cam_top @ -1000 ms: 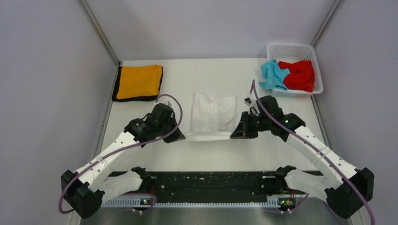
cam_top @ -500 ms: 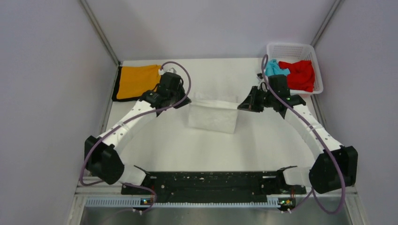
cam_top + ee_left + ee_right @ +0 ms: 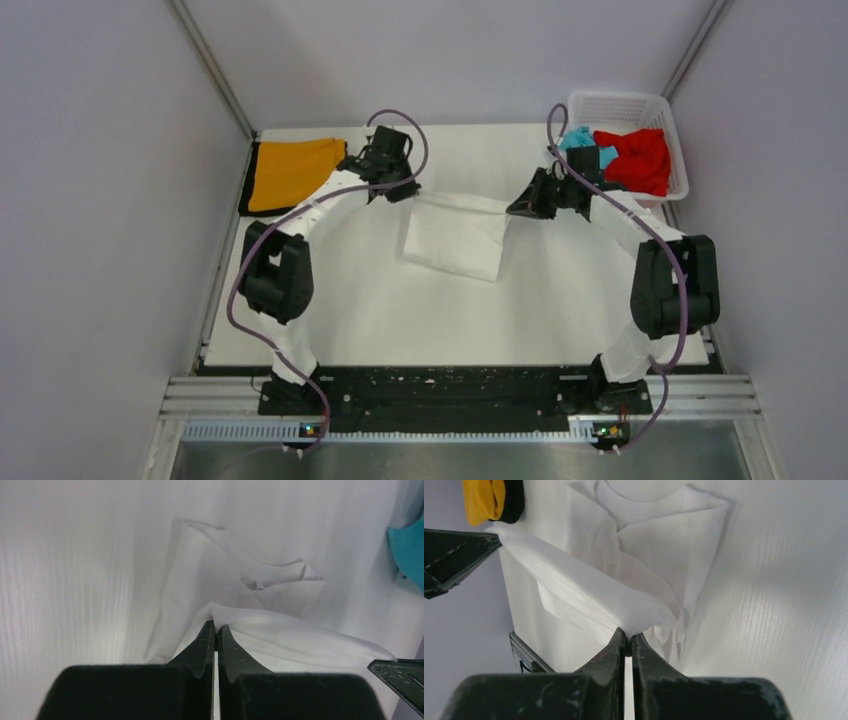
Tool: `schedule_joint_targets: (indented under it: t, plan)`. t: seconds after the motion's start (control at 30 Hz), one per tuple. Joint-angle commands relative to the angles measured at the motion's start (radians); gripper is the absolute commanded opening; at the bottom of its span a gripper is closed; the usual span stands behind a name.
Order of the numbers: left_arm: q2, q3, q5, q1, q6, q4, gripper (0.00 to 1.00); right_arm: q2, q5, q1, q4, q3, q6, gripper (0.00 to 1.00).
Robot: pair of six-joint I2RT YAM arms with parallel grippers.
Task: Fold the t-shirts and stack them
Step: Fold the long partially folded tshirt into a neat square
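So the left claw [image 3: 215, 625] and right claw [image 3: 628, 634] pinch the white shirt [image 3: 455, 240] edge taut, left of the basket [image 3: 620, 97], probably for a clean fold.

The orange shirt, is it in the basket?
No, the orange shirt lies folded at the far left, well apart from the basket.

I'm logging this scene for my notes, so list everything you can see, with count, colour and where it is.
white shirt: 1, white, mid table, one edge held up by both grippers
orange shirt: 1, orange with black trim, folded, far left corner
blue shirt: 1, light blue, in basket, left side
red shirt: 1, red, in basket, right of blue shirt
basket: 1, white lattice, far right corner
table: 1, white, under everything
left gripper: 1, black, shut on white shirt
right gripper: 1, black, shut on white shirt
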Motion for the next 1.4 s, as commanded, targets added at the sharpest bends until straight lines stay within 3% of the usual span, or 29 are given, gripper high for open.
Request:
schedule_joint_targets:
  t: [0.0,0.3,0.33,0.37,0.43,0.47,0.53,0.6,0.63,0.7,0.87,1.0,1.13,1.37]
  plan:
    - [0.107,0.104,-0.05,0.045,0.034,0.033,0.0,0.086,0.074,-0.028,0.075,0.073,-0.014,0.0]
    - [0.352,0.322,-0.016,0.067,0.071,0.032,0.0,0.354,0.136,-0.036,0.107,0.244,-0.042,0.0]
    - [0.371,0.345,-0.007,0.069,0.076,0.029,0.02,0.377,0.136,-0.036,0.111,0.266,-0.046,0.05]
    - [0.392,0.366,0.001,0.069,0.08,0.022,0.11,0.398,0.14,-0.036,0.109,0.298,-0.05,0.14]
    - [0.43,0.424,0.018,0.072,0.089,-0.012,0.41,0.43,0.151,-0.035,0.079,0.354,-0.06,0.47]
    - [0.448,0.457,0.029,0.074,0.091,-0.039,0.53,0.437,0.16,-0.036,0.061,0.377,-0.061,0.56]
    - [0.456,0.508,0.033,0.074,0.094,-0.092,0.64,0.42,0.161,-0.036,0.045,0.393,-0.064,0.69]
    - [0.423,0.5,0.033,0.075,0.094,-0.092,0.95,0.376,0.163,-0.035,0.038,0.383,-0.063,0.8]
    - [0.397,0.486,0.036,0.075,0.095,-0.085,0.98,0.348,0.163,-0.034,0.03,0.373,-0.063,0.84]
    - [0.34,0.453,0.091,0.074,0.095,-0.081,0.99,0.283,0.156,-0.03,0.021,0.338,-0.063,0.98]
    - [0.144,0.225,0.308,0.062,0.072,0.039,0.99,0.09,0.068,0.029,0.044,0.169,-0.049,0.99]
    - [0.035,-0.005,0.438,0.052,0.039,0.174,0.99,-0.024,-0.077,0.113,0.241,-0.032,0.089,0.99]
    - [0.063,-0.07,0.472,0.042,0.048,0.176,0.99,-0.007,-0.124,0.192,0.457,-0.155,0.198,0.99]
    - [0.19,-0.147,0.505,0.042,0.066,0.113,0.99,0.126,-0.042,0.21,0.528,-0.262,0.214,0.99]
